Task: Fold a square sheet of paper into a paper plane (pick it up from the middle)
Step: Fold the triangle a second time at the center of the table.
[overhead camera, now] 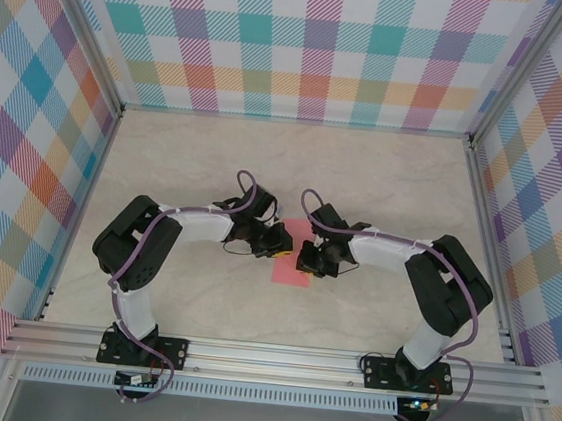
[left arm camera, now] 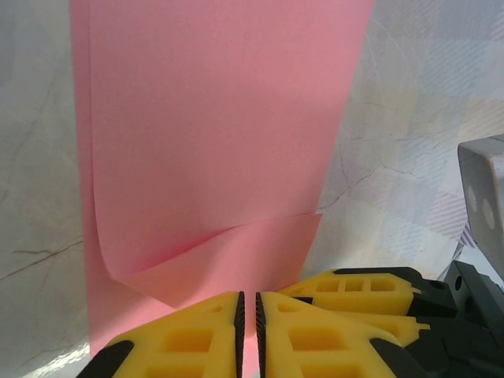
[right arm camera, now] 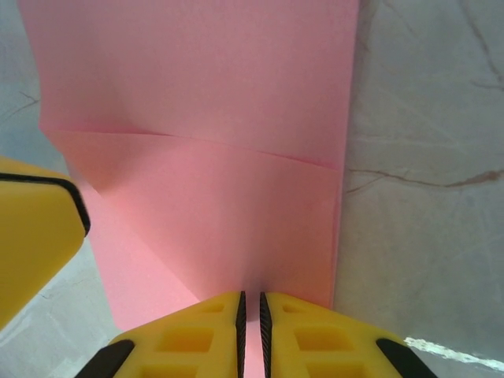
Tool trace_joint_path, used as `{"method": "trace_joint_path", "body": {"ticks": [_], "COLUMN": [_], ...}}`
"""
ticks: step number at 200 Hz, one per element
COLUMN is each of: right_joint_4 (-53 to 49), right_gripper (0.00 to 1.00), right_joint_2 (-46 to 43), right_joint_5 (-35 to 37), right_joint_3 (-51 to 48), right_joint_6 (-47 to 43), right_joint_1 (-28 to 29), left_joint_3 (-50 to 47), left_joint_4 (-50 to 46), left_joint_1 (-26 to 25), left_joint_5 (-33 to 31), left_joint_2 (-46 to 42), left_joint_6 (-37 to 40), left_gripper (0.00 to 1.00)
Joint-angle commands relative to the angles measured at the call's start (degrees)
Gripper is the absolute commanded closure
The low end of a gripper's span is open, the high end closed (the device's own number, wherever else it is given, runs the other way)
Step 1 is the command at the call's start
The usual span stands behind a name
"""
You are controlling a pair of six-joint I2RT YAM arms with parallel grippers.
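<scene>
The square sheet of paper (overhead camera: 293,272) is salmon-pink and lies mid-table between my two arms, which partly cover it. In the left wrist view the sheet (left arm camera: 220,118) has a folded flap curling up toward the jaws. My left gripper (left arm camera: 249,303) has its yellow fingers drawn together to a thin slit, with pink paper in the slit. In the right wrist view a crease crosses the sheet (right arm camera: 205,79). My right gripper (right arm camera: 252,303) is closed the same way, with the paper rising into its jaws. Seen from above, the left gripper (overhead camera: 277,244) and right gripper (overhead camera: 309,259) nearly touch.
The marble-patterned table (overhead camera: 217,154) is walled by checked panels (overhead camera: 309,43) at the back and sides. An aluminium rail (overhead camera: 276,356) carries both arm bases at the near edge. The right gripper's fingers (left arm camera: 362,287) crowd the left wrist view.
</scene>
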Motion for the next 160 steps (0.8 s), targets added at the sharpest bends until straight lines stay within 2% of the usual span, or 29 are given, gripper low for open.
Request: {"method": "trace_joint_path", "body": {"ticks": [1, 53, 76, 160], "right_joint_4": [-0.2, 0.8, 4.2, 4.1], "right_gripper": [0.85, 0.85, 0.85, 0.86], "right_joint_2": [0.8, -0.6, -1.2, 3.3], "right_joint_5": [-0.3, -1.9, -5.1, -8.9], "right_joint_3": [1.6, 1.4, 0.9, 2.6], "right_joint_6": [-0.3, -1.6, -2.7, -4.5], "right_joint_1": [-0.3, -0.3, -0.3, -0.2], "left_joint_3": [0.3, 1.0, 0.8, 1.0], "left_joint_4": [-0.5, -2.8, -3.7, -6.1], "left_joint_1": [-0.5, -0.5, -0.5, -0.5], "left_joint_5": [0.2, -2.2, -3.1, -5.3], "left_joint_2": [2.0, 3.3, 3.2, 3.6], "left_joint_6": [0.0, 0.3, 0.4, -0.5], "left_gripper": [0.86, 0.88, 0.89, 0.89]}}
